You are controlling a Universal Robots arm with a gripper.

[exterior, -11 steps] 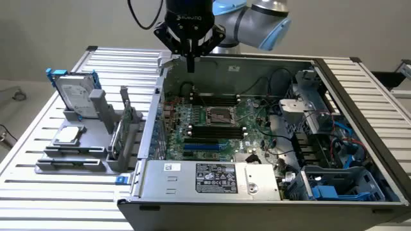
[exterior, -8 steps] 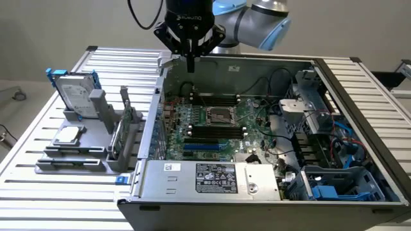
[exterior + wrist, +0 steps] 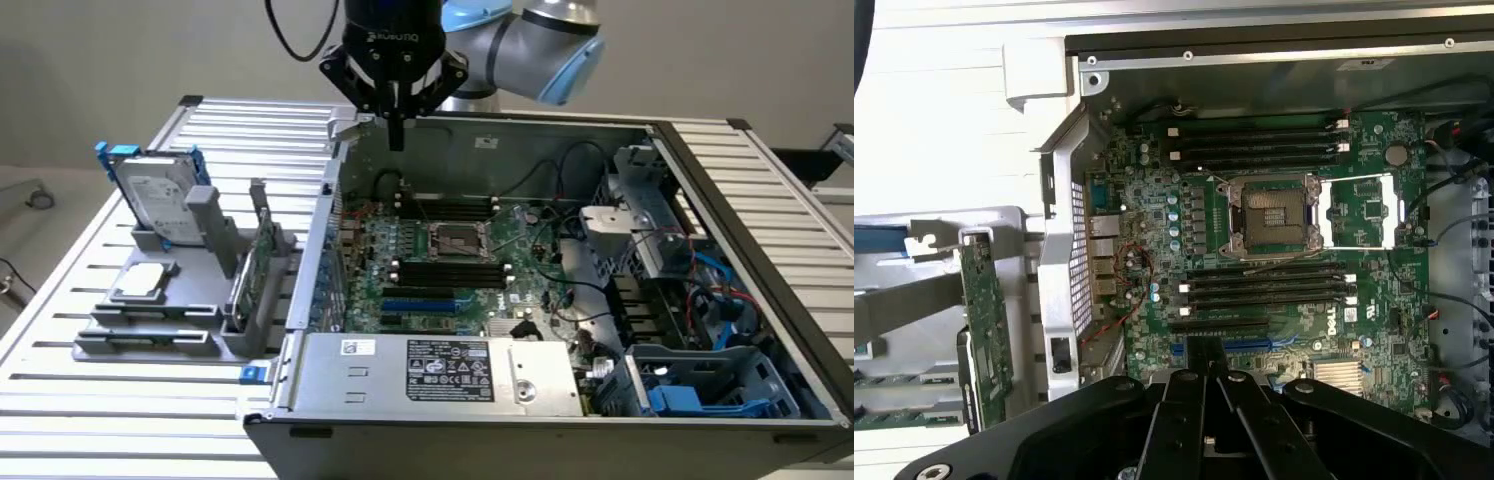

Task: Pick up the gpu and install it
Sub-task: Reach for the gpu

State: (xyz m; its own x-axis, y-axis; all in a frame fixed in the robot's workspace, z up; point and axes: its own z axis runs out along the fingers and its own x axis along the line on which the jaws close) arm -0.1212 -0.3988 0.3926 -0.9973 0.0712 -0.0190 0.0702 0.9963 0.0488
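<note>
- Gripper: black, hanging over the far corner of the computer case, on the exterior view's left. Jaws clenched together, nothing between them.
- Gpu: standing on edge, green board showing, in the grey rack on the table. It is just beside the case wall and well apart from the gripper.
- Same rack: hard drive in a blue bracket, upright; small silver CPU chip, lying flat.
- Case: lid off, motherboard exposed.
</note>
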